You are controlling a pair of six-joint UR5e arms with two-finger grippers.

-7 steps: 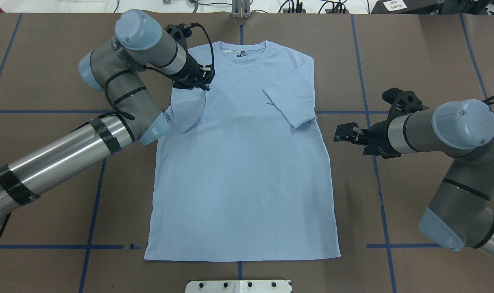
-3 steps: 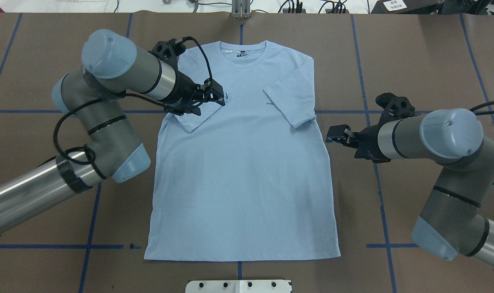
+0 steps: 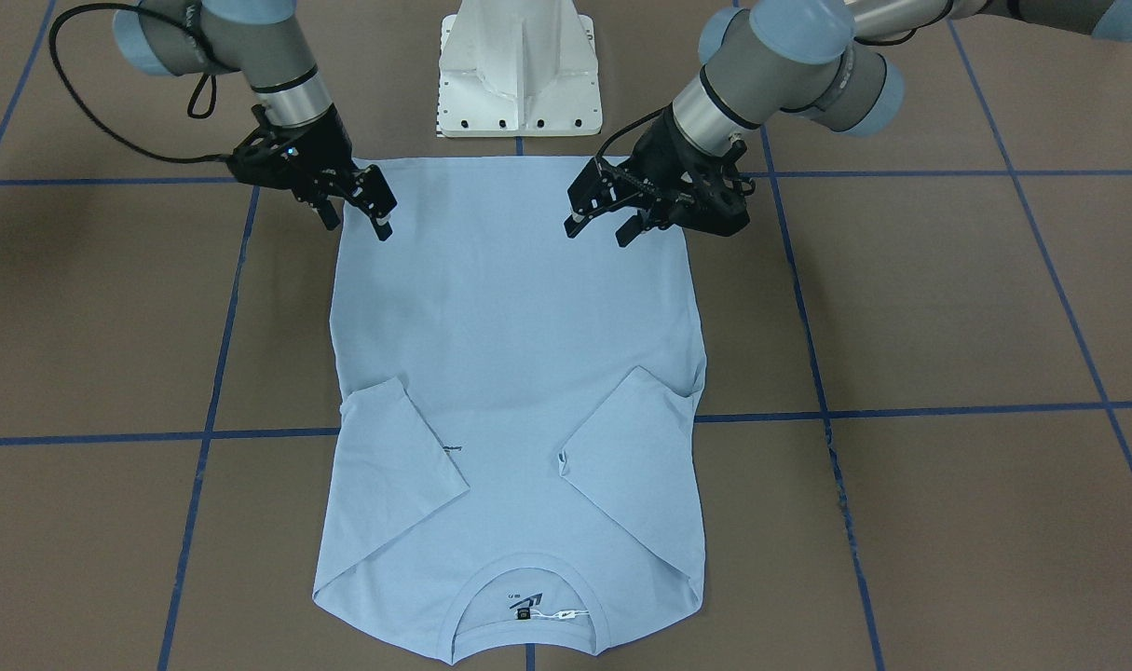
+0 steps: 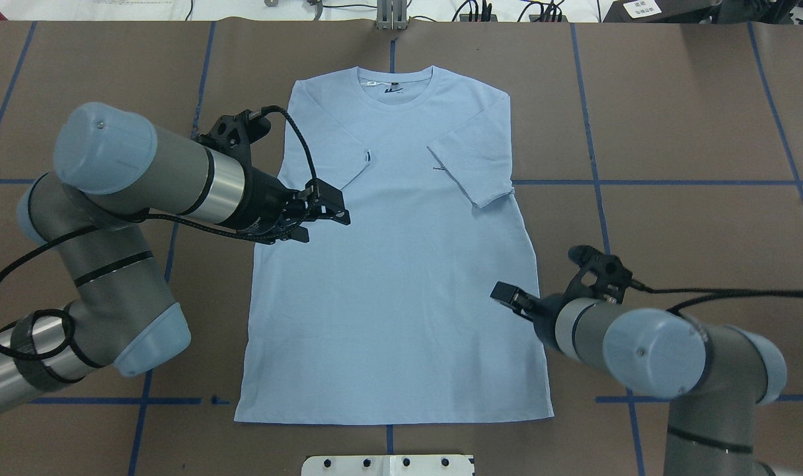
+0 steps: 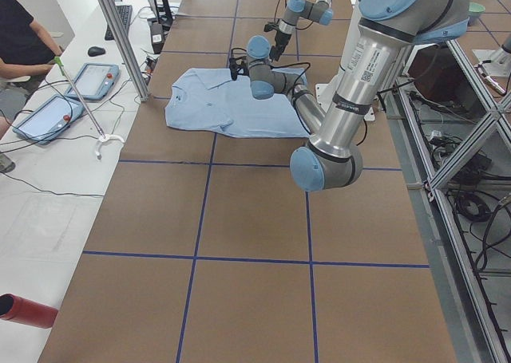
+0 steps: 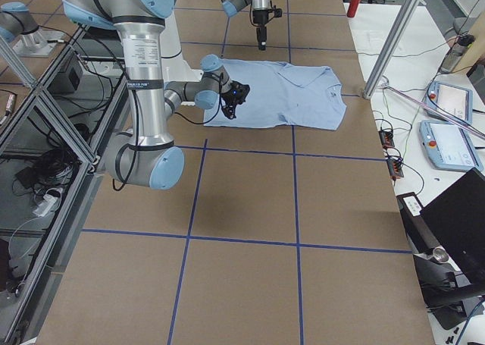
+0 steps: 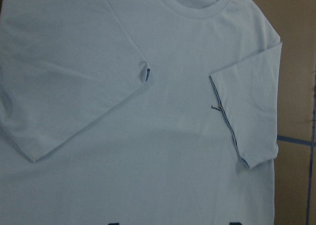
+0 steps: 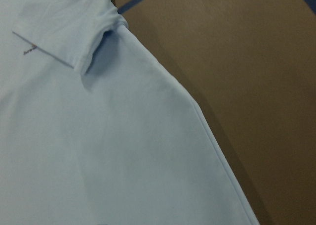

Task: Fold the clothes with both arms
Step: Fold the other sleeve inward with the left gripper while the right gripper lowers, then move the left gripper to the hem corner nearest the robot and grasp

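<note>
Over the left side edge of the T-shirt (image 4: 394,277) hangs the left gripper (image 3: 598,228), fingers spread and empty. The T-shirt lies flat, sleeves folded in, long axis from collar to hem — hem toward the robot. The right gripper (image 3: 358,226), also spread and empty, is over the right edge — seemingly nearer the hem.

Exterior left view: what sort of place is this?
Probably a robotics lab cell: a brown table cover gridded with blue tape, silver aluminium frame posts, and grey control pendants with red buttons on the white side bench.
</note>
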